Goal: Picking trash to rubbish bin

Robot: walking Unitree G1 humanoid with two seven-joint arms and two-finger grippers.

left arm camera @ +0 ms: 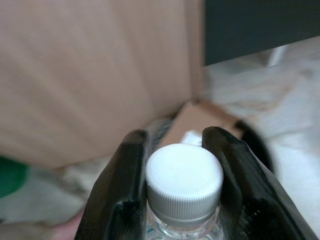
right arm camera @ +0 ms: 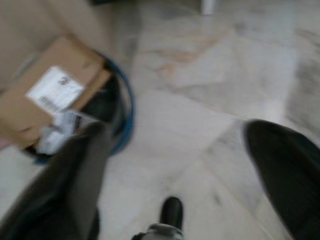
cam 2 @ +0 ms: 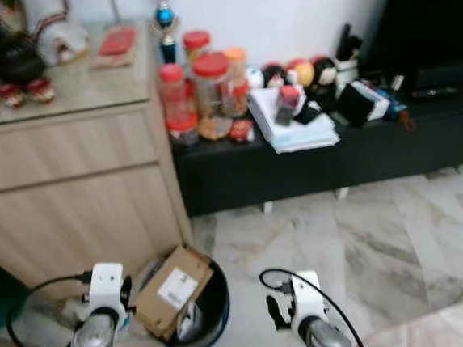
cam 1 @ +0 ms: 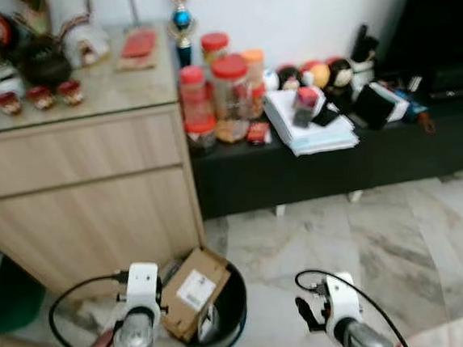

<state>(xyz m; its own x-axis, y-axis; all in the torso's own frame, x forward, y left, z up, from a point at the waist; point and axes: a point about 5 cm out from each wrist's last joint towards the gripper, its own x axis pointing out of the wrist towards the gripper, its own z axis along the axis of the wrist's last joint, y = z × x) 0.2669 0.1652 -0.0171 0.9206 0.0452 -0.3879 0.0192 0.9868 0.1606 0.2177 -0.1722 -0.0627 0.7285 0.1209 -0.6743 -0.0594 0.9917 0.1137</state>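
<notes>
A clear plastic bottle with a white cap [left arm camera: 184, 181] is clamped between the black fingers [left arm camera: 122, 190] of my left gripper [left arm camera: 183, 165], which is shut on it. The left arm [cam 1: 138, 311] is raised just left of the blue-rimmed rubbish bin [cam 1: 238, 319] on the floor. A brown cardboard box with a white label [cam 1: 195, 290] sticks out of the bin. My right gripper [right arm camera: 185, 170] hangs open over the marble floor, right of the bin [right arm camera: 125, 107], with nothing between its fingers.
A light wood cabinet [cam 1: 79, 195] stands behind the bin on the left. A low black bench [cam 1: 336, 164] to the right carries jars, papers and toys. Marble floor [cam 1: 383, 241] stretches to the right. Something green [cam 1: 11, 294] lies at the far left.
</notes>
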